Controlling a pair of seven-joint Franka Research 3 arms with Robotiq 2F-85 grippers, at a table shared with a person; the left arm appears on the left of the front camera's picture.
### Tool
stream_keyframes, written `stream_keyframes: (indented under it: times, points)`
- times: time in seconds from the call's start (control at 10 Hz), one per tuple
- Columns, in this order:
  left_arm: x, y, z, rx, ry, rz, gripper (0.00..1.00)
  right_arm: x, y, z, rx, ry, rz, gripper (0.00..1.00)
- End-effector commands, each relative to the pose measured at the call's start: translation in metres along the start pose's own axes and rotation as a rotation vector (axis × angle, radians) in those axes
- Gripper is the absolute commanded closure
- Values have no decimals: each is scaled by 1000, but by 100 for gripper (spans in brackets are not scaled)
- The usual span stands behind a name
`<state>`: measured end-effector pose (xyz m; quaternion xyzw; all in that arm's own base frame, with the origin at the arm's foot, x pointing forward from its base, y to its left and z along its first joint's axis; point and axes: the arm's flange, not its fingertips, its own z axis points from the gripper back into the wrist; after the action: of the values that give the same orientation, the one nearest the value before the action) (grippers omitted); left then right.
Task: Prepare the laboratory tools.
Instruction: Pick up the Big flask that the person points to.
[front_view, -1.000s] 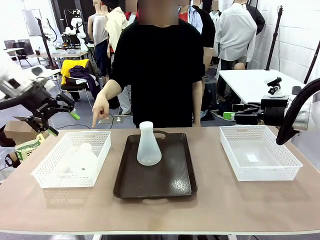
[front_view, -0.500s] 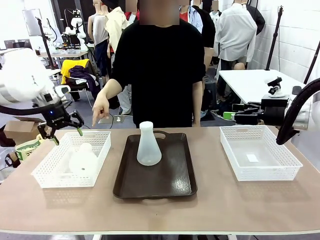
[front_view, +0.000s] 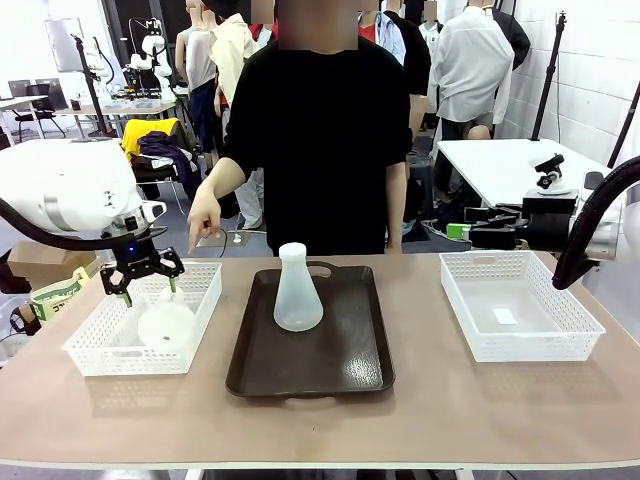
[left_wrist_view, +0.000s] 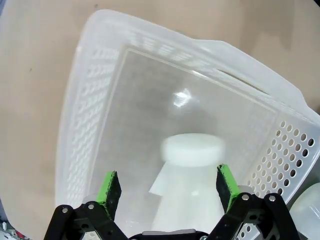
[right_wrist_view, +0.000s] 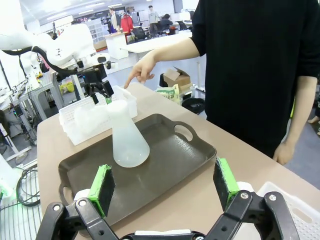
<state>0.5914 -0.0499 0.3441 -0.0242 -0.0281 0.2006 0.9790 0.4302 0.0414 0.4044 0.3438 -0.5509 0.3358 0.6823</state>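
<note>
Flask (front_view: 166, 326) of frosted plastic, conical, sits in the left mesh basket (front_view: 95, 352) beneath the left gripper (front_view: 150, 292), its jaws spread. Right gripper (right_wrist_view: 163, 181) gapes too.

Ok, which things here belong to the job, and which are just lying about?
Job: left flask; middle flask; left basket; brown tray; left pincer, open above the left flask.
Lying about: right basket.

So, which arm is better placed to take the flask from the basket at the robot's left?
The left. The left gripper, open, hangs just above that flask in the basket; the right gripper is far off, beyond the tray.
</note>
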Motion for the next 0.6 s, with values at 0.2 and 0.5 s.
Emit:
stream_keyframes:
  times: [0.2,0.5]
  points:
    - [4,-17,-3,37,-20,-4,0,1,1,0,-4,15,-11,0]
    - [-6,-16,0,31,-44,100,0,1,1,0,-4,15,-11,0]
